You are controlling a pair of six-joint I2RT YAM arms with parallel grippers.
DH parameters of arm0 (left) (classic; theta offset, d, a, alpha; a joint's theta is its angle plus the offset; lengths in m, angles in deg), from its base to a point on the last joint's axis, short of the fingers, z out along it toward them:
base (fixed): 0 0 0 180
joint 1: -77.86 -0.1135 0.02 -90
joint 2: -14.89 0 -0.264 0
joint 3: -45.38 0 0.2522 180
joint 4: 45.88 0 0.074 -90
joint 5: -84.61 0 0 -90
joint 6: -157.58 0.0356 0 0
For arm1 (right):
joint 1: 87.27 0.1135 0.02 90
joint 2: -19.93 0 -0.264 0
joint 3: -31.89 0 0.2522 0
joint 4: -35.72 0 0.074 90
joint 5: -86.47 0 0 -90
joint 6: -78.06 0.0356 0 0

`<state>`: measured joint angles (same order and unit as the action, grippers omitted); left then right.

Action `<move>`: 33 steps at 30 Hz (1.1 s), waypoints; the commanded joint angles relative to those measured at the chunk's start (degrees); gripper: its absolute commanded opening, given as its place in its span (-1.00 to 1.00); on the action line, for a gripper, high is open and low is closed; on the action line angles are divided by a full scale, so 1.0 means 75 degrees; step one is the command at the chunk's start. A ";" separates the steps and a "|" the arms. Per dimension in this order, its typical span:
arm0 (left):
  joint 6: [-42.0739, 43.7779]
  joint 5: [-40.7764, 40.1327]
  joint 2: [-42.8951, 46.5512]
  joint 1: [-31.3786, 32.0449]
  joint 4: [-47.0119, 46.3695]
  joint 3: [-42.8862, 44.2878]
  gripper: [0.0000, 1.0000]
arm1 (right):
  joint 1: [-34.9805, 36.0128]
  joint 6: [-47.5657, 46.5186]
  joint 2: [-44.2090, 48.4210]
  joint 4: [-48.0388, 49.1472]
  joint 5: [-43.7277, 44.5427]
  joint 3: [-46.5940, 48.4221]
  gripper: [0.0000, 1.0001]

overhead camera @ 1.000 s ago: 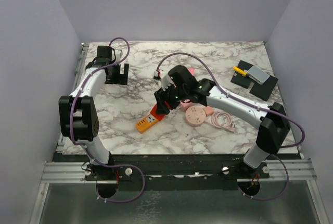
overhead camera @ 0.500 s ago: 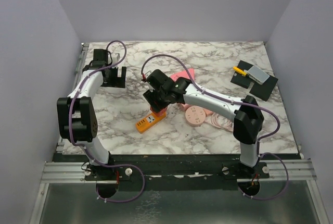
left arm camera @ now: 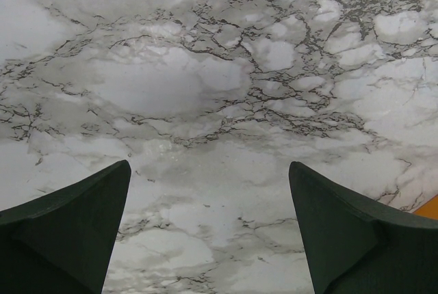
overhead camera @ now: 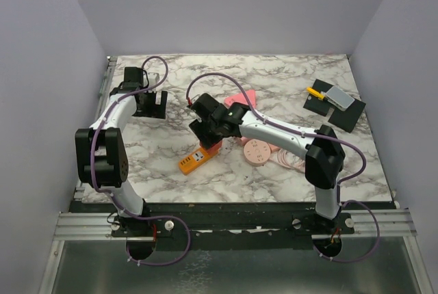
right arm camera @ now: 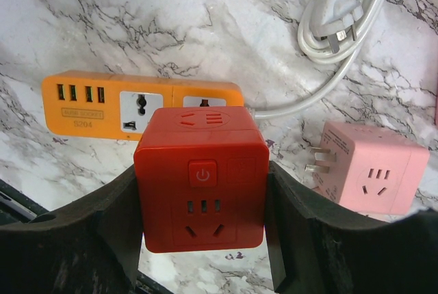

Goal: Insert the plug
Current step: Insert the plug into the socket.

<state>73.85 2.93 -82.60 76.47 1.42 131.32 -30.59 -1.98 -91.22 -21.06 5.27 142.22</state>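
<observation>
Right at the orange power strip (right arm camera: 89, 102), the right gripper (right arm camera: 202, 236) has its fingers clamped on the red cube plug (right arm camera: 200, 171). Over left, the left gripper (left arm camera: 209, 232) hangs spread wide above the marble table (left arm camera: 205, 68).

In the overhead view the right gripper (overhead camera: 207, 137) covers the far end of the orange power strip (overhead camera: 194, 161) and hides the red cube adapter (right arm camera: 202, 178) in part. From the right wrist, the red cube adapter blocks part of the strip's face and its prongs are out of sight behind it, so whether they sit in a socket cannot be told. There the white cable (right arm camera: 342, 27) runs off the top edge, and in the left wrist view an orange sliver (left arm camera: 430, 208) is cut by the right edge, too little to identify.
</observation>
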 commanded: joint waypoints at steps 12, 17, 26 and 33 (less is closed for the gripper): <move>0.0079 0.0171 0.0391 -0.0026 0.0004 -0.0156 0.97 | 0.0071 0.0116 -0.0446 0.0257 0.0065 0.0112 -0.99; 0.0068 0.0172 0.0400 -0.0018 0.0005 -0.0134 0.97 | 0.0093 0.0144 -0.0481 0.0288 0.0022 0.0139 -0.99; 0.0085 0.0175 0.0444 -0.0024 0.0005 -0.0176 0.97 | 0.0118 0.0210 -0.0484 0.0350 0.0292 0.0117 -0.99; 0.0091 0.0177 0.0489 -0.0020 -0.0001 -0.0203 0.97 | 0.0129 0.0274 -0.0475 0.0428 0.0540 0.0033 -0.99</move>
<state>74.11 3.19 -81.07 76.47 1.40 130.66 -30.22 -0.91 -94.08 -19.64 6.36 142.22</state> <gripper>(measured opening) 0.988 0.618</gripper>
